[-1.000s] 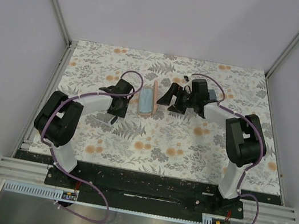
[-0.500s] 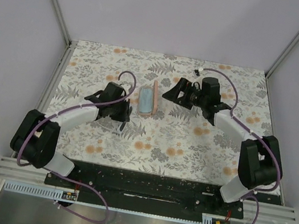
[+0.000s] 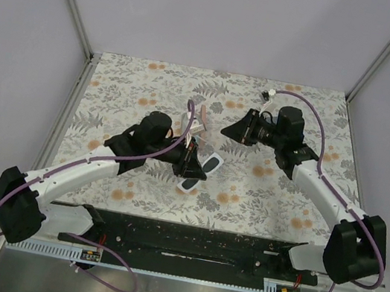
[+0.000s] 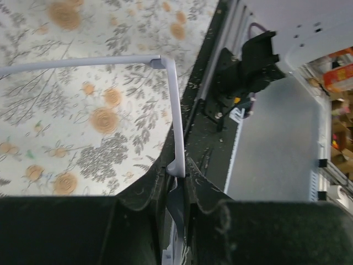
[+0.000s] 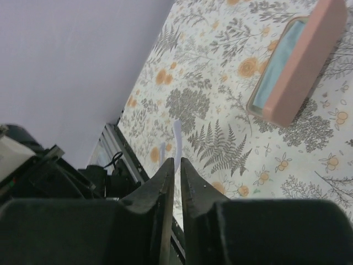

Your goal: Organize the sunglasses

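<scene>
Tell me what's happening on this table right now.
The left gripper is clamped on the whitish-framed sunglasses, holding them by the frame over the flowered table. The right gripper, with its jaws nearly together and nothing visible between them, points toward the sunglasses from the right. An open pink case lies on the table nearby.

From above and behind, looks steeply down on the whole floral table (image 3: pixel 262 196); from each wrist, peers closely across that table's print.
</scene>
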